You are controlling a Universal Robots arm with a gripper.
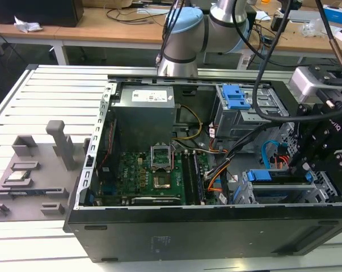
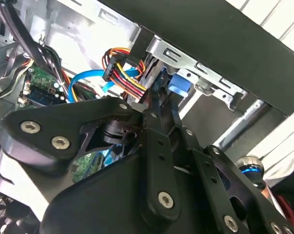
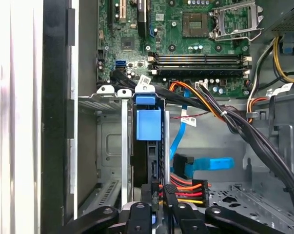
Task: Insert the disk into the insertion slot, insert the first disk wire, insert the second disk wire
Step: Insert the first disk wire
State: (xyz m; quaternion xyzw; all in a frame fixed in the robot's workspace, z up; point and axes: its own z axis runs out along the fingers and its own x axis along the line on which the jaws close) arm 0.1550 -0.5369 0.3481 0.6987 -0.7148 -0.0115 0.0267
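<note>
Disk, the flat silver drive in its bright blue plastic carrier (image 3: pixel 149 124), is standing on edge inside the insertion slot (image 3: pixel 110 146), that wide bay of silver perforated sheet metal, at the corner of the open black computer case (image 1: pixel 188 232) on the exterior view's right. Right at the disk's rear edge, the black gripper (image 3: pixel 159 192) has its fingers (image 2: pixel 172 117) drawn close together, pinching the small black plug (image 2: pixel 137 99) of a red, orange, yellow and black wire bundle (image 3: pixel 190 187), and the plug is touching the drive's back. Just beside it a flat light-blue cable (image 3: pixel 210 163) lies loose. Beyond the slot, the green motherboard (image 3: pixel 186 44) lies flat.
</note>
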